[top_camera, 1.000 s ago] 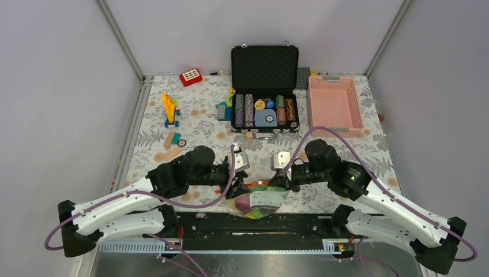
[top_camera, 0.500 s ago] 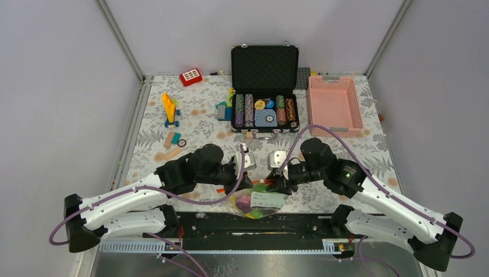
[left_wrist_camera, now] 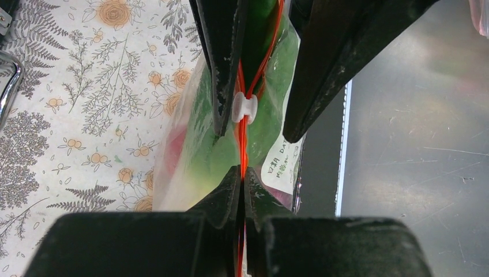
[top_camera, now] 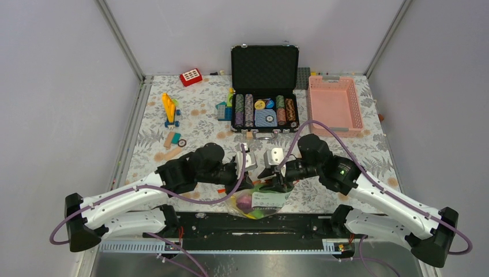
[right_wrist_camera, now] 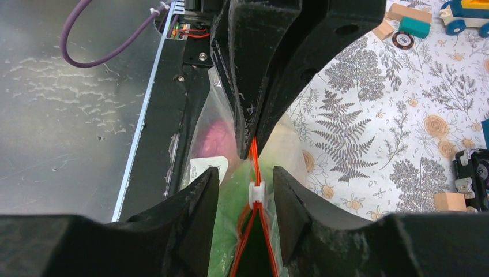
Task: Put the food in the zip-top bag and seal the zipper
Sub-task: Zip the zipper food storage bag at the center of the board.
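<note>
At the near edge of the desk [top_camera: 196, 124], partly overhanging it, the zip-top bag [top_camera: 271, 199] with food [top_camera: 243, 201] inside could slide off if released. The left claw [left_wrist_camera: 242, 176] is pinched tight on the zipper [left_wrist_camera: 242, 144]. The right claw [right_wrist_camera: 247, 176] gapes astride the white slider [right_wrist_camera: 255, 193] and may close beside it, leaving the tracks parted.

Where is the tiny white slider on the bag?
Start at the near edge of the flowery table, where a clear plastic bag of toy food lies. An orange-red zipper strip runs along its mouth, and the small white plastic slider sits on it, between the open fingers of the right pincer. It is the only white bead on that strip.
</note>
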`<state>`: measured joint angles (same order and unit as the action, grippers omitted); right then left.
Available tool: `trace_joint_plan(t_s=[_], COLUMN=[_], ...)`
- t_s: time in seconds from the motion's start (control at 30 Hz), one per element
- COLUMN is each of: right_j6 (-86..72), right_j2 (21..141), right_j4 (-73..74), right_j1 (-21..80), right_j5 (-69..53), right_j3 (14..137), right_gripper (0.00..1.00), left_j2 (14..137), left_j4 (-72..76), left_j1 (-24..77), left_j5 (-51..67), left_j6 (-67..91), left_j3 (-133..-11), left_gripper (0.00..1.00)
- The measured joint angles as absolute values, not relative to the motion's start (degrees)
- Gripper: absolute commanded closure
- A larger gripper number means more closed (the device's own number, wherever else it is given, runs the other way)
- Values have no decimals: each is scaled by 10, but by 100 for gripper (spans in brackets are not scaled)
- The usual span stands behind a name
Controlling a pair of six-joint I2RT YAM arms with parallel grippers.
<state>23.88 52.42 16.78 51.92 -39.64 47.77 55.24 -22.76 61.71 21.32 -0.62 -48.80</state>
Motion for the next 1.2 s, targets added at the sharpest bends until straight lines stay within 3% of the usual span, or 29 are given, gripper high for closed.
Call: trace_joint_plan(t_s=[0.23,0.37,0.47,0.77,0.9,1.2], right_j6=[236,236,236,238,227,120], right_j2=[537,538,537,507,496,444], right_j4=[162,162,162,175,164,144], right_j1=[519,519,519,521,523,528], right_j5=[-400,-396,-389,-314,-266,-136], right_j3=[478,478,478,478,477,450], right_gripper=[68,90,100,100,100,100], left_j2=[552,552,551,516,479,476], left_j4=[-227,-227,-227,-207,-129,-79], left_j1=[617,617,617,623,631,635], left_j5=[215,215,214,114,49,-34], left_j6=[-6,-6,-6,21,32,29], left_j3=[-488,-488,-488,-469,-416,-407], left_gripper=[100,100,100,100,100,100])
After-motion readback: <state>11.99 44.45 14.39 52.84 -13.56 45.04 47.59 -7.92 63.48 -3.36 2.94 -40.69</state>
